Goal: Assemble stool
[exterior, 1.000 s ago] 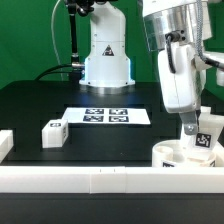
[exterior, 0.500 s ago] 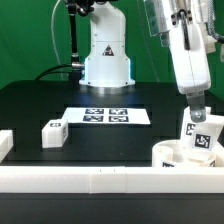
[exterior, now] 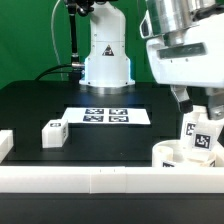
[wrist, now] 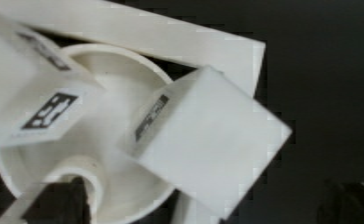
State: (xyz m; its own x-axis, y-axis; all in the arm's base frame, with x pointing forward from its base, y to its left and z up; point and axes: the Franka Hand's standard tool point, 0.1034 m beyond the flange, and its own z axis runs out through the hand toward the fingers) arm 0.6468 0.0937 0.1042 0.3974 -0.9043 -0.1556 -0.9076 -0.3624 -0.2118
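The stool's round white seat (exterior: 168, 156) lies at the exterior view's right, against the front rail. Two tagged white legs (exterior: 201, 136) stand up from it, leaning slightly. In the wrist view the seat (wrist: 94, 160) shows from above, with one tagged leg (wrist: 211, 135) in the middle and another (wrist: 33, 95) beside it. A third leg (exterior: 52, 133) lies loose on the table at the exterior view's left. My gripper (exterior: 196, 103) hovers just above the standing legs, its fingers apart and nothing between them.
The marker board (exterior: 108, 116) lies flat mid-table in front of the robot base (exterior: 106, 62). White border rails run along the front (exterior: 90, 181) and the exterior view's left edge (exterior: 5, 146). A rail corner (wrist: 205, 42) shows beside the seat in the wrist view.
The gripper has let go of the leg standing in the seat, opened, and risen above it. The hand now fills more of the exterior view.
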